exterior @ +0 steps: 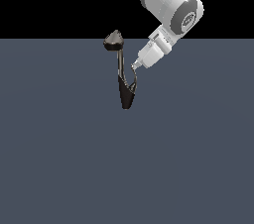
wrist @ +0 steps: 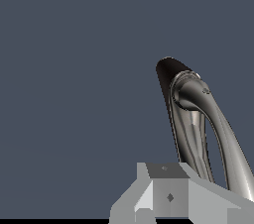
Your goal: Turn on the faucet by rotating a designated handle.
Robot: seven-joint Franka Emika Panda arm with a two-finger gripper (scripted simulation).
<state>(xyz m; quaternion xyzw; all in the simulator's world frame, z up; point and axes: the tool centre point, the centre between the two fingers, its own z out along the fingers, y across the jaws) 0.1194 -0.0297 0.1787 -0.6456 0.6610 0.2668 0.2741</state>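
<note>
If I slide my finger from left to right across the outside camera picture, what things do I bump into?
Grey pointed head of the faucet → its black base → the thin handle → the gripper → the white arm.

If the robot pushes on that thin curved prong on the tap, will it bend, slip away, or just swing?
The handle looks like polished metal, so it is probably stiff and should swing, not bend. Its glossy, rounded surface may let the gripper slide along it. It is thin and branches from the faucet's black base, so it likely turns about that joint.
</note>
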